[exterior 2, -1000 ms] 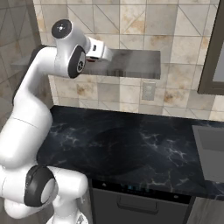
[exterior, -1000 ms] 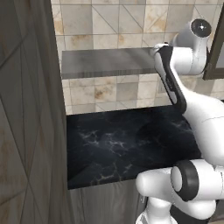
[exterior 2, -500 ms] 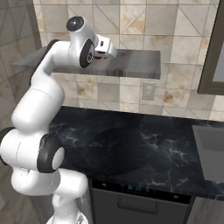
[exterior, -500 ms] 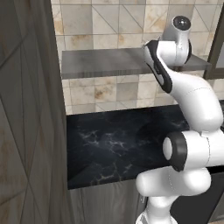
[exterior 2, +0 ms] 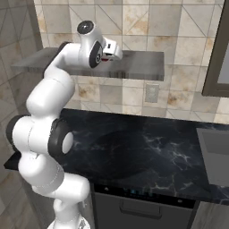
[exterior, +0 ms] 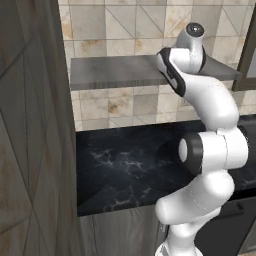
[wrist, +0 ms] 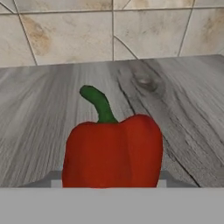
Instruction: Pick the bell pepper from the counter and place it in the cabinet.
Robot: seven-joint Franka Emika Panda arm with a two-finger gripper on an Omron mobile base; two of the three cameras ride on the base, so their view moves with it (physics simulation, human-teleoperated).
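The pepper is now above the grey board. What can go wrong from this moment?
1. In the hand view the bell pepper stands over the cabinet, but contact cannot be told. If released too high, it may roll off.
2. In the right base view the gripper works at the board's front part, so the pepper may land close to the edge.

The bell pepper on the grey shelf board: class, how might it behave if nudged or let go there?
The bell pepper looks rounded and lobed, so a nudge would probably rock or roll it on the flat cabinet board. Its glossy skin suggests it may slip in a light grip. The curved green stem leans to one side, so it might settle tilted.
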